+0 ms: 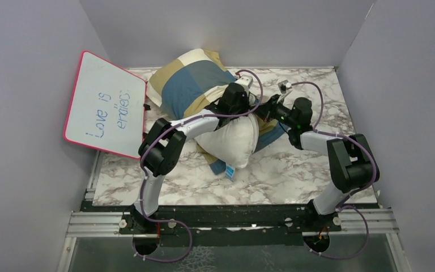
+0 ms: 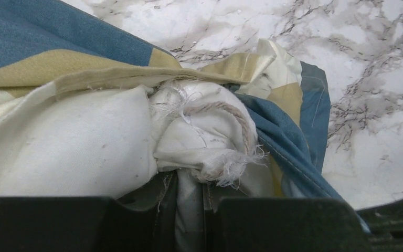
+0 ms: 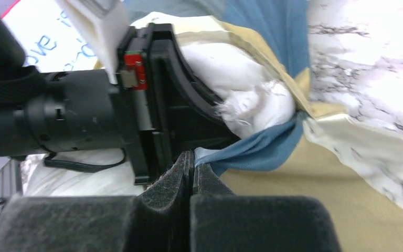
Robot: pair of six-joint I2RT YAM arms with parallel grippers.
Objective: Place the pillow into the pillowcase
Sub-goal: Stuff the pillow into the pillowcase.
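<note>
1. Top external view: the pillow (image 1: 229, 141) lies mid-table (image 1: 294, 175). Its near end is bare white, with a small blue tag (image 1: 230, 172) at the nearest corner. Its far end is inside the pillowcase (image 1: 195, 82), which bunches toward the back left, close to the whiteboard (image 1: 105, 105) propped at the left wall. The left gripper (image 1: 248, 109) and right gripper (image 1: 265, 111) meet at the pillow's right side, on the rim of the case. From here I cannot tell how their jaws stand.

2. Left wrist view: the left gripper's fingers (image 2: 288, 223) are drawn almost together, clenched on a thin fold of pale pillow fabric. Just past them sits a bunched pillow corner with a frayed corded seam. The tan and blue edge of the case wraps over and beside it.

3. Right wrist view: the right gripper's pads (image 3: 162, 181) are pressed flat against each other. At their tips they pinch a blue strip of the pillowcase rim. The left gripper is just ahead, with the white pillow corner bulging from its fingers.
</note>
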